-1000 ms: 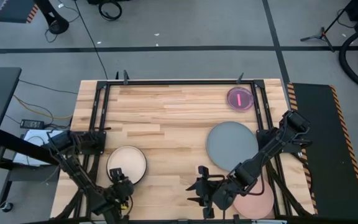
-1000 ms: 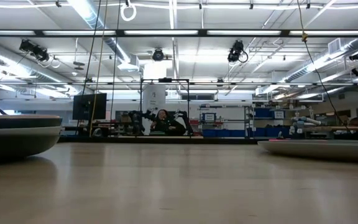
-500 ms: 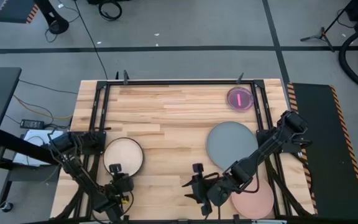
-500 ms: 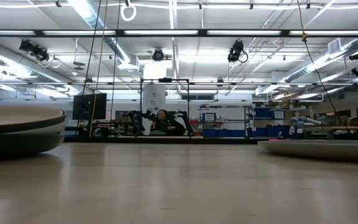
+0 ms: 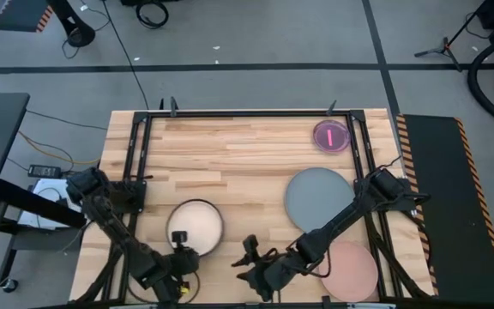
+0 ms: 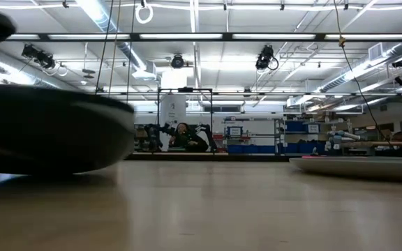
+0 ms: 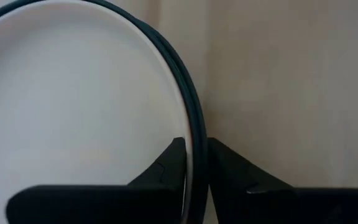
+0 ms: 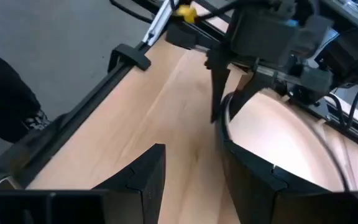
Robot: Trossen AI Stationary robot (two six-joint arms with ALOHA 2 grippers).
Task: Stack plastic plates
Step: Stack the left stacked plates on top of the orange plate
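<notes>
**A:** Plates first, from overhead: the cream plate sits near the table's front edge, left of centre, with a dark rim showing under it, so I take it for a small stack. The left gripper is at its near edge. The big grey plate lies to the right, the pink plate at the front right corner, and a small red-pink plate far back.

**B:** And the right gripper?

**A:** Raised over bare wood between cream and pink, touching no plate.

**B:** Level with the table?

**A:** A dark, blurred plate rim fills the left, seemingly lifted off the wood; it's a thick, deep dish with curved sides. The grey plate's edge lies flat on the right.

**B:** Left wrist?

**A:** Its fingers pinch the rim: smooth glossy cream face, thin dark teal edge beside it. The risk, I'd say, is the slick plastic slipping out of so narrow a hold, or the two plates sliding apart if tilted.

**B:** Right wrist?

**A:** Its fingers stand spread and empty, one close beside the cream plate, opposite the left gripper. A careless move could knock the plate or the other arm.
</notes>
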